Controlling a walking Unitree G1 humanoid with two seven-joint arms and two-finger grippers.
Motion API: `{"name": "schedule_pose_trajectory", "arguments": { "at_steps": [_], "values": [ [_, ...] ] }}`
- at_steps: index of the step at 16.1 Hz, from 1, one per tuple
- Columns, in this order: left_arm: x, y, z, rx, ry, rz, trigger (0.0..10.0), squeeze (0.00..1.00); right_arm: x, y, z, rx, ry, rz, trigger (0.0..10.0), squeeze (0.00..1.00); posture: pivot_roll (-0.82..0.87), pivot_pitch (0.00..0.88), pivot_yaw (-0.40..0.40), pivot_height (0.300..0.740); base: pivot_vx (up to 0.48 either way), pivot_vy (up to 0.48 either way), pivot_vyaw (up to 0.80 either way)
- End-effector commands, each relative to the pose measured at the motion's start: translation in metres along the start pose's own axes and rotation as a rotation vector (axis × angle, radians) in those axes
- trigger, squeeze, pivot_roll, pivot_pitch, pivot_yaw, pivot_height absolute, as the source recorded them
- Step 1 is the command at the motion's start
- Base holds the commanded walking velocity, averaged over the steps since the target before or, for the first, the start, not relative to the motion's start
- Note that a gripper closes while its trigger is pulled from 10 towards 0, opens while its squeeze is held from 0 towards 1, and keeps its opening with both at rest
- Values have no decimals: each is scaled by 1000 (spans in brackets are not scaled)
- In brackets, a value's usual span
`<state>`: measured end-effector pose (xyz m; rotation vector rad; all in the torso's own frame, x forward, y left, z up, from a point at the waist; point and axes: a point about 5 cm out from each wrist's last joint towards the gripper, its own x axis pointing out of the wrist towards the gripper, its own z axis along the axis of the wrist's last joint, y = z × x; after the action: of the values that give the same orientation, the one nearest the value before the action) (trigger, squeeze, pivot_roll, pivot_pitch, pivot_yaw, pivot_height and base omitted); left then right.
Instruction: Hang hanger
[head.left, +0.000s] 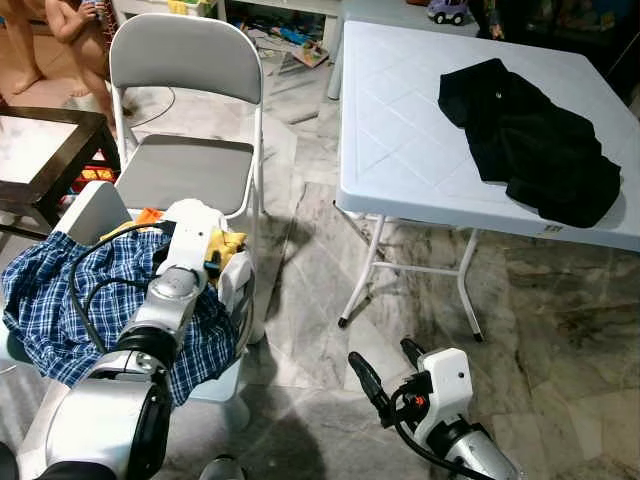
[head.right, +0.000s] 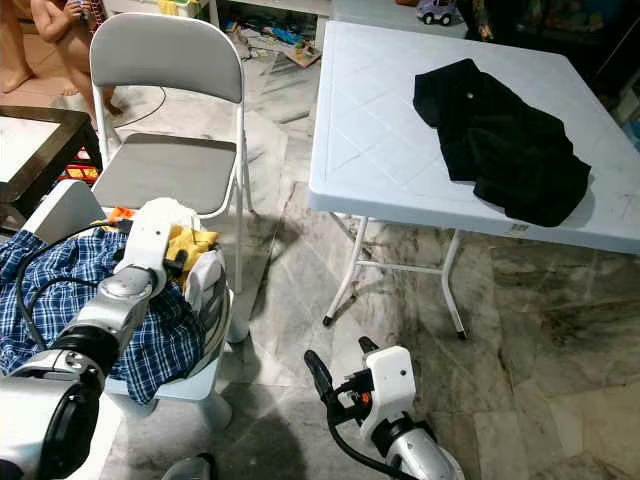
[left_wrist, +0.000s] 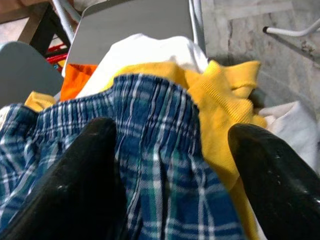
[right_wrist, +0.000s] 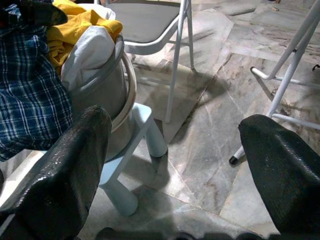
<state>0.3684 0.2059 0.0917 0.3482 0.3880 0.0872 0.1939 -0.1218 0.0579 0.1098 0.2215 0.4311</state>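
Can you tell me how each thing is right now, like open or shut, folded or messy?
left gripper: open, fingers either side of the plaid cloth
right gripper: open, holding nothing, low above the floor
plaid cloth: crumpled, draped over the basket
yellow cloth: bunched in the basket
basket: full, on a small stool
folding chair: unfolded, seat bare
black garment: crumpled on the white table
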Motion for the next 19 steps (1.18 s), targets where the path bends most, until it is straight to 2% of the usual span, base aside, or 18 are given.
{"name": "schedule_pose_trajectory", "arguments": {
  "at_steps": [1,4,6,8,11,14,16,18,19],
  "values": [
    [-1,0,-11,3,40,-6,0,0,-3,-2,2,-6,-8,-16,10000,0,135,150,-98,740,0,0,0],
    [-2,0,-13,-2,29,-6,0,0,-3,0,5,36,-30,6,10000,0,138,150,-103,740,0,0,0],
    [-3,-3,-17,-8,26,-10,0,0,-5,4,13,79,-46,87,10000,0,138,150,-109,740,0,0,0],
    [-4,-5,-19,-8,26,-12,0,0,-8,4,11,66,-16,132,10000,0,142,150,-115,740,0,0,0],
    [-5,-7,-21,-1,5,-13,0,0,-8,-1,10,66,-3,121,10000,0,145,151,-118,740,0,0,0],
    [-8,-3,-15,42,-105,41,0,0,-6,-1,10,66,-2,108,10000,0,148,153,-117,740,0,0,0],
    [-12,2,-20,8,-133,80,0,0,-6,-1,9,63,-1,100,10000,0,150,152,-119,740,0,0,0],
    [-16,7,-12,-10,-236,101,0,0,-6,-3,8,60,3,93,10000,0,157,152,-124,740,0,0,0],
    [-22,5,-1,-40,-339,79,0,0,-5,-5,8,57,3,87,10000,0,165,150,-128,740,0,0,0]
  ]
}}
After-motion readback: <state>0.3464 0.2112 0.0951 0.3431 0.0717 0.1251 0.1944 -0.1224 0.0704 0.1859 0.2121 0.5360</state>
